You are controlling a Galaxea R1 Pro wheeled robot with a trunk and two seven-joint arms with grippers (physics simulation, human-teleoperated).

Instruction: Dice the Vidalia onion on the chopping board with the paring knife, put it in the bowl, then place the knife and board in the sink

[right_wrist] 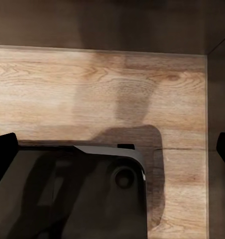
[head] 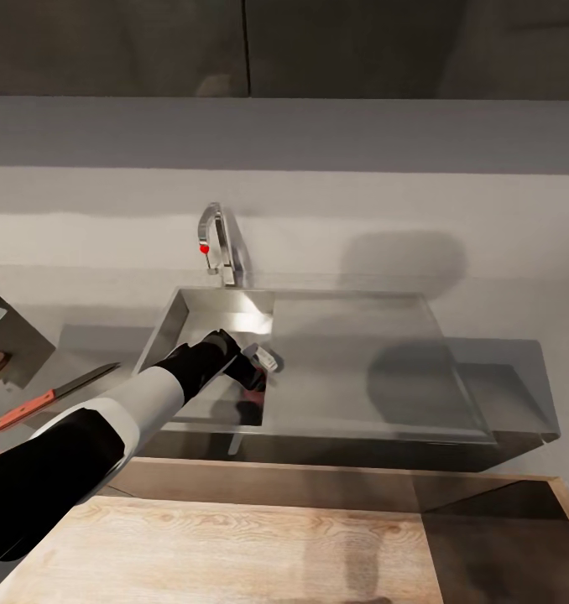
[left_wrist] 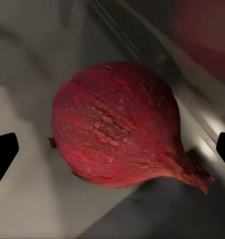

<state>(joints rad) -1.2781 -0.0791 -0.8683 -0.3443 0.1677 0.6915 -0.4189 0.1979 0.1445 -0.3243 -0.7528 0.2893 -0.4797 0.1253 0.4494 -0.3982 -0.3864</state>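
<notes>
Close up, Vidalia onion [left_wrist: 117, 124] sits between spread left gripper [left_wrist: 112, 154] fingers, unseen overhead in sink [head: 180, 315]

Dim, soft-shadowed renders, slightly blurred

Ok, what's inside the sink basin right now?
The left claw reaches down into the sink. The left wrist view shows the Vidalia onion lying on the steel between the open fingers. In the head view the arm covers the onion and most of the basin floor.

Deep red, streaky-skinned Vidalia onion [left_wrist: 117, 124]; grey steel sink [head: 352, 361]
</notes>
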